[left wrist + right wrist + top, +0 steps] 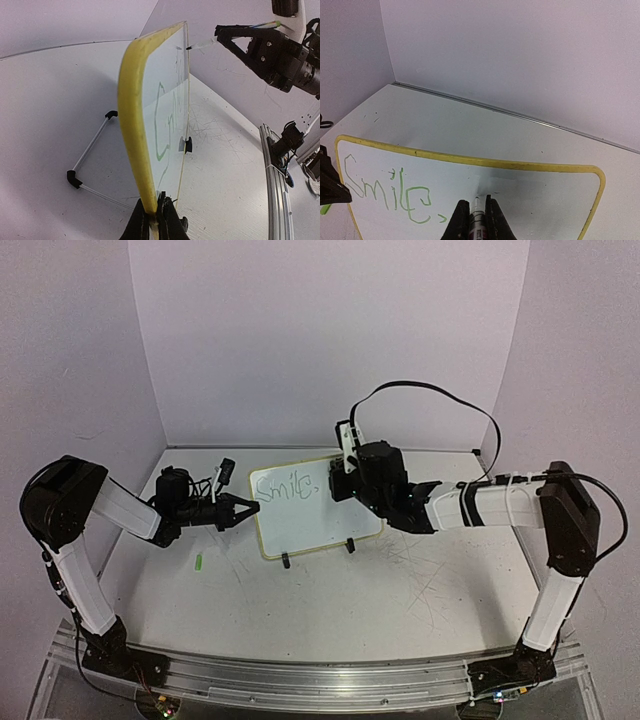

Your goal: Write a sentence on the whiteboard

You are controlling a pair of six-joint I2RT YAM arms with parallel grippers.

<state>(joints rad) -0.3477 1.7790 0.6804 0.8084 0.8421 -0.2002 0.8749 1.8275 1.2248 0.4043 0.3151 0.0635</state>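
Propped whiteboard [320, 525] on the table [400, 600], seen from three views. The board rests on two black feet [187, 145], with a wire stand [90, 148] behind it. The sentence [287, 486] so far reads "Smile," in thin light green script along the upper left of the board face. The left gripper [155, 216] is clamped on the pale yellow frame at the board's left edge. The right gripper [476, 204], in front of the board's upper middle, grasps a marker [478, 221]. Its tip lies just right of the comma; whether it touches the surface cannot be told. A small green item [199, 562] lies on the table near the board's lower left corner.
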